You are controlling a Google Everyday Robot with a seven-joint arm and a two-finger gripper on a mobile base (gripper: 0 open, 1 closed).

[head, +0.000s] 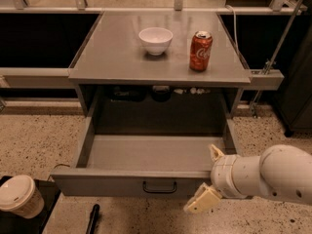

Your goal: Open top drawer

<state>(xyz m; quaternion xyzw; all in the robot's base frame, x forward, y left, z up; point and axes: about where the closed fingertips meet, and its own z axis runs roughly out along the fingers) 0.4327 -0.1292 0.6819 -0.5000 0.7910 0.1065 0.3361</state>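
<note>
The top drawer (122,184) is a wide grey metal drawer under the grey table. It stands pulled far out, and its deep tray is bare inside. Its small black loop handle (159,186) sits in the middle of the flat front. My gripper (209,176) is at the right end of the drawer front, on a thick white arm coming in from the right. Its fingers are spread apart. One beige fingertip (216,153) rises at the inner side of the front panel, and the other lies in front of and below it. No other drawers show.
On the table top (112,57) stand a white bowl (155,39) and a red soda can (200,50). Dark small items (161,91) lie in the recess behind the drawer. A lidded paper cup (18,196) and a black stick-like object (91,218) are at the bottom left.
</note>
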